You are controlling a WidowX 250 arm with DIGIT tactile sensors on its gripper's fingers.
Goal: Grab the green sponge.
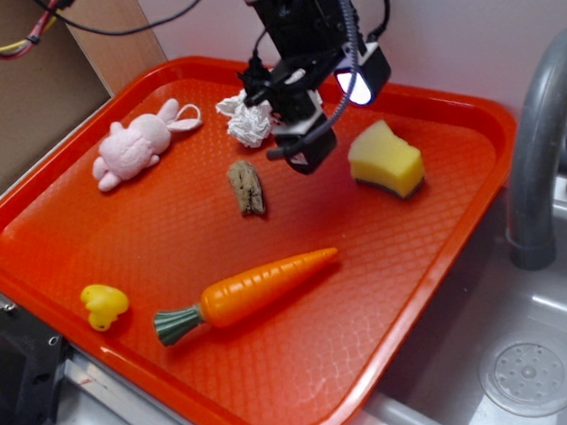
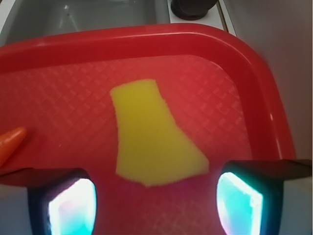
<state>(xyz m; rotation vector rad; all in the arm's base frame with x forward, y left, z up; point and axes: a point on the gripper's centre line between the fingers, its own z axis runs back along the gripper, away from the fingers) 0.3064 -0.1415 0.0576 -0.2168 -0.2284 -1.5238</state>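
An orange tray (image 1: 448,247) holds everything. Taking its middle as the clock centre in the exterior view, the green sponge (image 1: 386,159) lies at about 2 o'clock, yellow face up with its dark layer against the tray floor, near the far right rim but not touching it. A pink plush rabbit (image 1: 136,144) rests at 10 o'clock, a white crumpled cloth (image 1: 246,123) at 12, a small brown piece of wood (image 1: 246,187) just above centre, a toy carrot (image 1: 251,289) at 6 and a yellow rubber duck (image 1: 104,304) at 8, close to the near left rim.

The gripper (image 1: 301,135) hangs above the tray just beside the sponge, on its 9 o'clock side — not touching it. In the wrist view its fingers (image 2: 71,200) stand spread wide, with the sponge ahead of the gap between them.

Bare tray floor lies open around the sponge on all sides; the raised rim curves past at 3 o'clock, and a grey sink (image 1: 539,359) with its faucet (image 1: 543,137) sits beyond.
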